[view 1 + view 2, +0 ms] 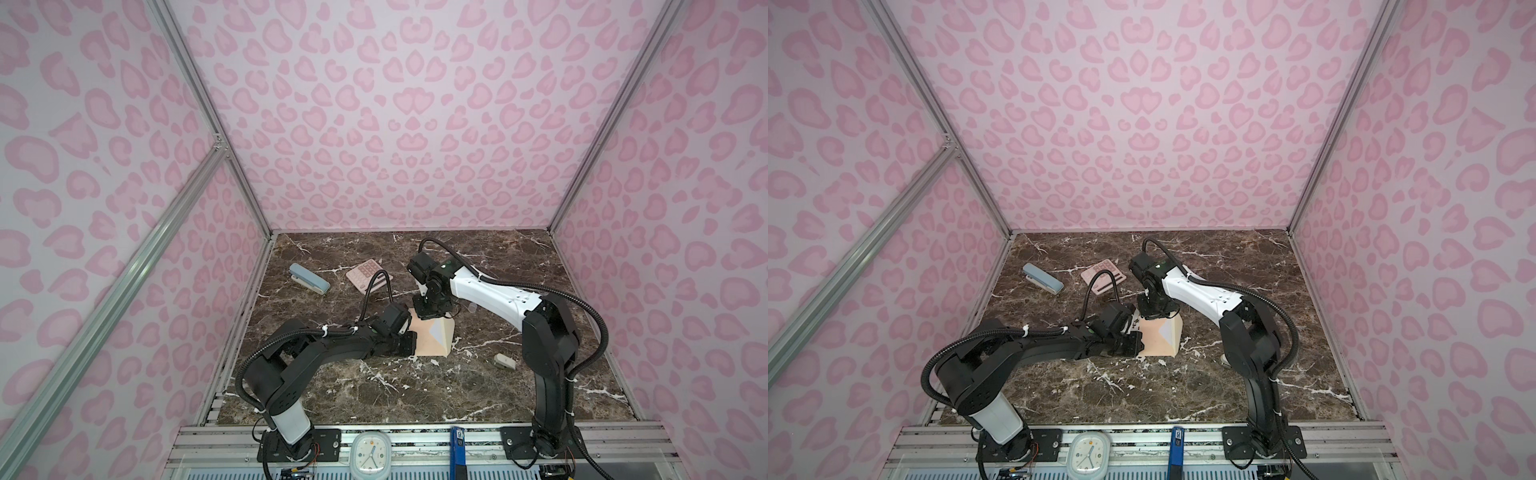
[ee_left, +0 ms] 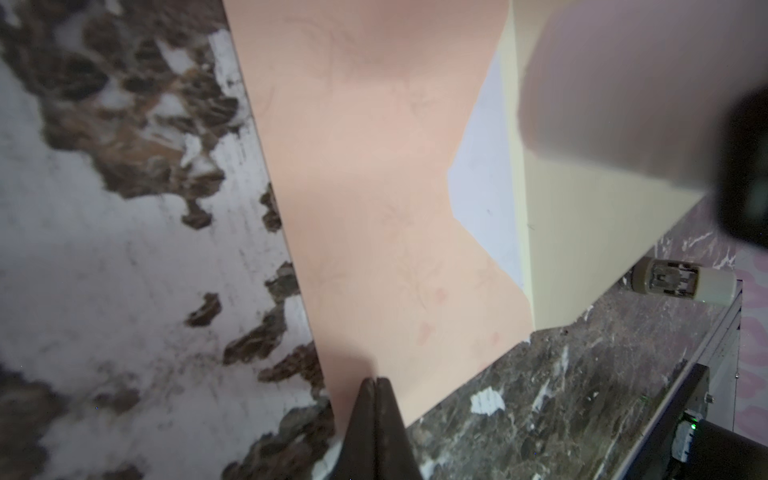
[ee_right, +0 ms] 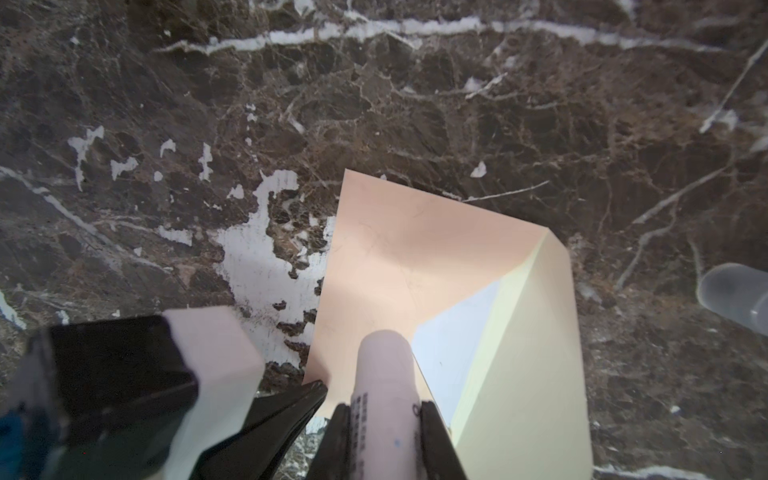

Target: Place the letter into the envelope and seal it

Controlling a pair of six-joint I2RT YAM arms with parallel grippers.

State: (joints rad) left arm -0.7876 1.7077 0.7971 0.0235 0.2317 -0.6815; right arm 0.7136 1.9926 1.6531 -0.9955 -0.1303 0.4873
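Note:
The peach envelope [image 1: 426, 347] [image 1: 1154, 345] lies mid-table, its cream flap [image 1: 446, 332] [image 3: 528, 353] folded open to the right. A white triangle of the letter [image 1: 436, 332] [image 3: 453, 345] [image 2: 486, 187] shows inside the opening. My left gripper [image 1: 410, 345] [image 2: 376, 380] is shut, its tips resting on the envelope's [image 2: 374, 208] left edge near a corner. My right gripper [image 1: 424, 313] [image 3: 384, 409] is shut on a pale pink glue stick [image 3: 384, 365]. The stick's tip hangs over the envelope [image 3: 395, 249] beside the opening.
A blue stapler [image 1: 309, 278] and a pink calculator [image 1: 370, 274] lie at the back left. A clear cap [image 1: 471, 307] [image 3: 731, 295] sits just right of the envelope. A small beige object [image 1: 505, 361] [image 2: 681, 282] is further right. A clock [image 1: 371, 453] sits on the front rail.

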